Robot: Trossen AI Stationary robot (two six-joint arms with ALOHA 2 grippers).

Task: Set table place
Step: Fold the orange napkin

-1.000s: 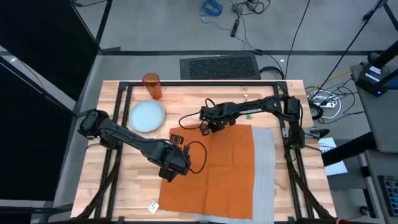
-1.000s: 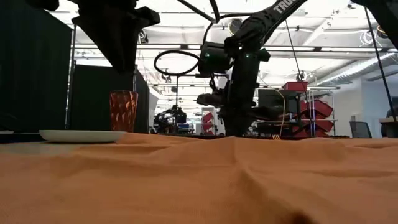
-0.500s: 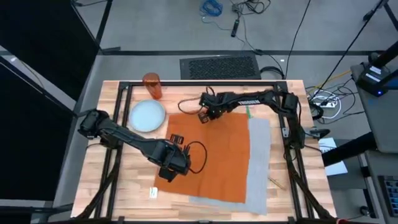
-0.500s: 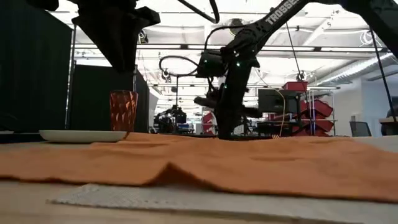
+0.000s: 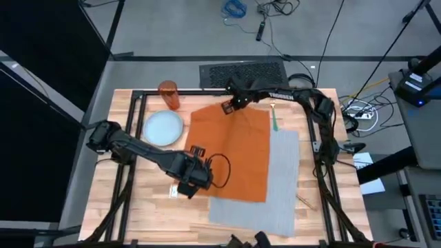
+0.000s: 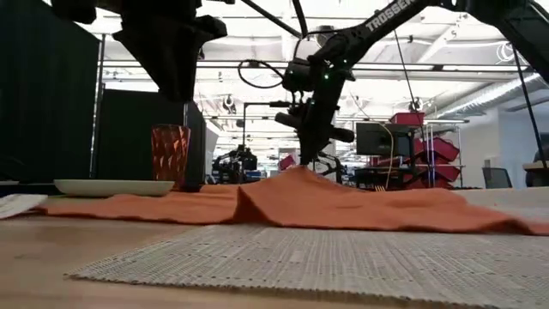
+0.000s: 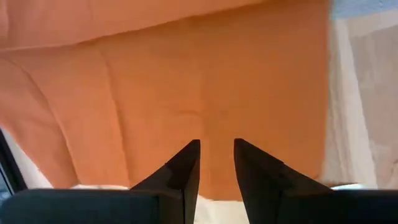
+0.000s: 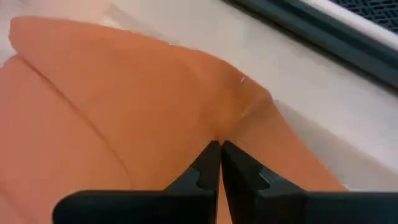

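Observation:
The orange napkin [image 5: 231, 155] lies spread across the table's middle, and its right side overlaps the grey placemat [image 5: 286, 182]. My right gripper [image 5: 231, 105] is at the napkin's far edge, shut on it. My left gripper [image 5: 187, 186] hovers open over the napkin's near left part, with nothing between its fingers [image 7: 186, 165]. The pale-blue plate [image 5: 163, 128] and the orange tumbler [image 5: 168, 94] stand at the far left. A green-handled piece of cutlery [image 5: 273, 118] lies beside the napkin's far right corner. My right gripper pinches a puckered-up fold of the napkin close to its far edge [image 8: 231, 123] between its two fingers, coming from above and pointing down. That spot is lifted into a peak [image 6: 300, 174]. The rest of the cloth lies slack on the table and the placemat.
A gold piece of cutlery [image 5: 303, 202] lies on the wood to the right of the placemat. A small white tag [image 5: 172, 192] sits beside my left gripper. The black frame rail [image 5: 207, 90] runs along the far edge, close behind my right gripper.
My right gripper has gone toward the table's far edge, still shut on the napkin. It has dragged the napkin far and a little left, off much of the placemat. The placemat's near and right parts now lie bare, and the napkin's far part has risen into a peak.

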